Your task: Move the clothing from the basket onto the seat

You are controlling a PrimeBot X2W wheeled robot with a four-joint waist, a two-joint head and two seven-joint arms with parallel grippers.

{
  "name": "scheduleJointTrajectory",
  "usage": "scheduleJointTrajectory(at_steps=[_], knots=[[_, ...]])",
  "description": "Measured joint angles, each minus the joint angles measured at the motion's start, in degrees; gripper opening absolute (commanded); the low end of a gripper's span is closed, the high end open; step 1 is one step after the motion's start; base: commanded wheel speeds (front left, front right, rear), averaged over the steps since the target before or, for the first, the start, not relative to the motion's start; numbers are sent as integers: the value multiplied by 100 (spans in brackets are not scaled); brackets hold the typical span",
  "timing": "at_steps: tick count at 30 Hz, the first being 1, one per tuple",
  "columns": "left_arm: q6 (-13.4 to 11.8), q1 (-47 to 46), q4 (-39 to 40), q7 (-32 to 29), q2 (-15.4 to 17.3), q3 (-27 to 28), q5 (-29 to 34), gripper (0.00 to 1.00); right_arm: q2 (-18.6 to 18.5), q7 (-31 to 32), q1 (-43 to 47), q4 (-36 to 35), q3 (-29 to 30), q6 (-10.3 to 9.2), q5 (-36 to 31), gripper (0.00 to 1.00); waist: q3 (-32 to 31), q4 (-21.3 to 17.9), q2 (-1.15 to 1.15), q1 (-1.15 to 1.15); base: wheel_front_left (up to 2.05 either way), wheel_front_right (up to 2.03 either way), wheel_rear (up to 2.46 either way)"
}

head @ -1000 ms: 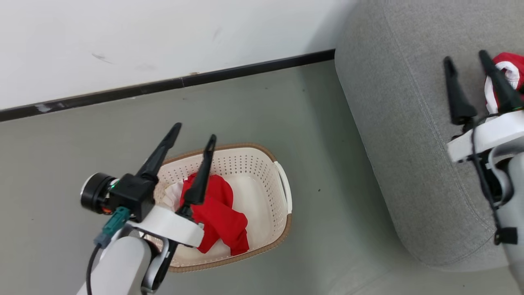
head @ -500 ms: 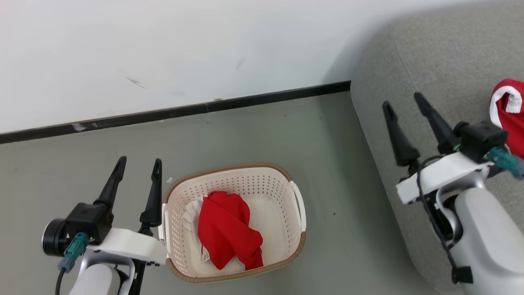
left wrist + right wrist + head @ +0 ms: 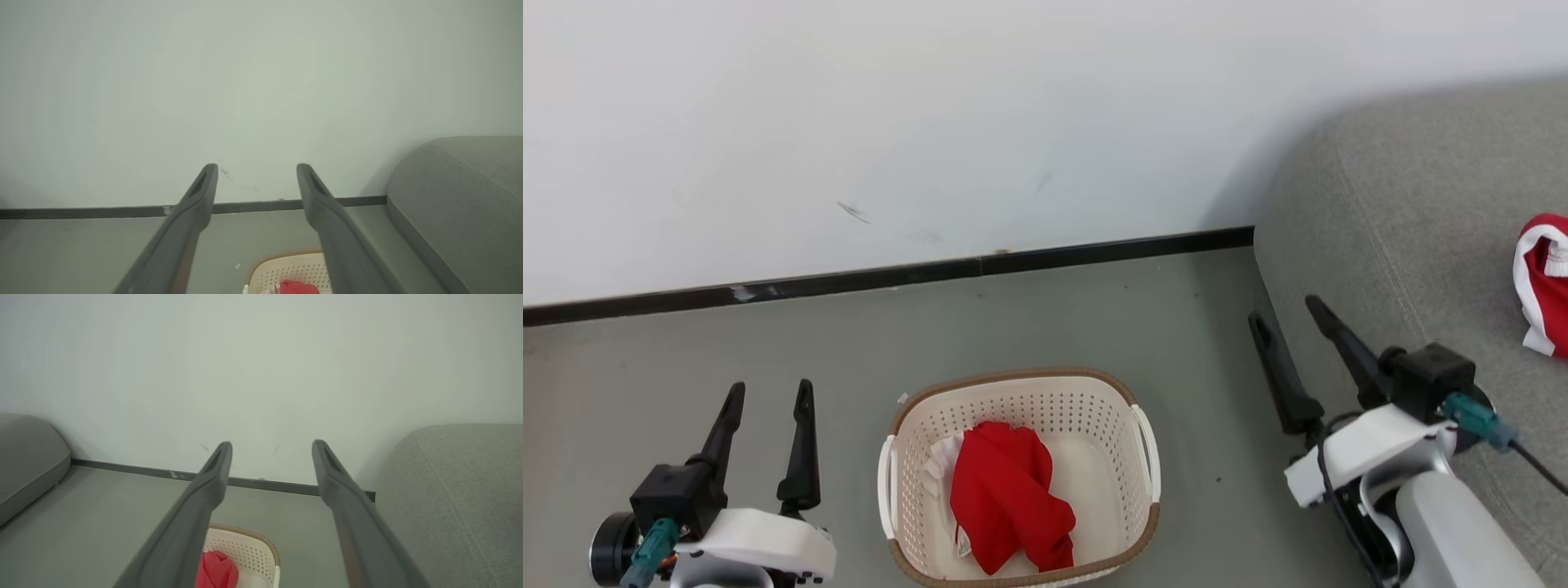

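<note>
Currently, 1 red garment (image 3: pixel 1005 498) lies crumpled inside the basket (image 3: pixel 1021 406), which stands on the floor (image 3: pixel 1045 318). 1 red-and-white garment (image 3: pixel 1543 286) lies on the seat (image 3: pixel 1405 229). The left gripper (image 3: pixel 772 384) is left of the basket, fingers apart and empty. The right gripper (image 3: pixel 1283 309) is beside the seat's edge, fingers apart and empty.

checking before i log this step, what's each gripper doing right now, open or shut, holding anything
Left gripper: open, holding nothing.
Right gripper: open, holding nothing.
</note>
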State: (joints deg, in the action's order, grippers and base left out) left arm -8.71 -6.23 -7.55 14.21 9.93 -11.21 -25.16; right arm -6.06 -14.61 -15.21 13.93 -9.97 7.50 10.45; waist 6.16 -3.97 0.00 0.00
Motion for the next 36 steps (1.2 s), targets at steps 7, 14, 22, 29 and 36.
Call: scheduleJointTrajectory(at_steps=[7,14,22,29,36], knots=[[0,232,-37,1,-10,70,0,100,90,0,538,-65,160,0,-123,100,-271,130,0,0,0,0,0],[0,466,-96,1,0,105,-4,100,157,0,934,-159,287,0,-300,100,-494,226,0,0,0,0,0],[3,579,-122,1,3,118,-12,100,233,0,1279,-304,375,0,-353,100,-661,309,0,0,0,0,0],[4,608,-126,2,44,162,-43,100,266,1,1418,-447,413,0,-410,100,-701,354,0,0,0,0,0],[4,669,-115,2,53,167,-43,100,290,8,1538,-600,450,0,-453,100,-678,366,0,0,0,0,0]])
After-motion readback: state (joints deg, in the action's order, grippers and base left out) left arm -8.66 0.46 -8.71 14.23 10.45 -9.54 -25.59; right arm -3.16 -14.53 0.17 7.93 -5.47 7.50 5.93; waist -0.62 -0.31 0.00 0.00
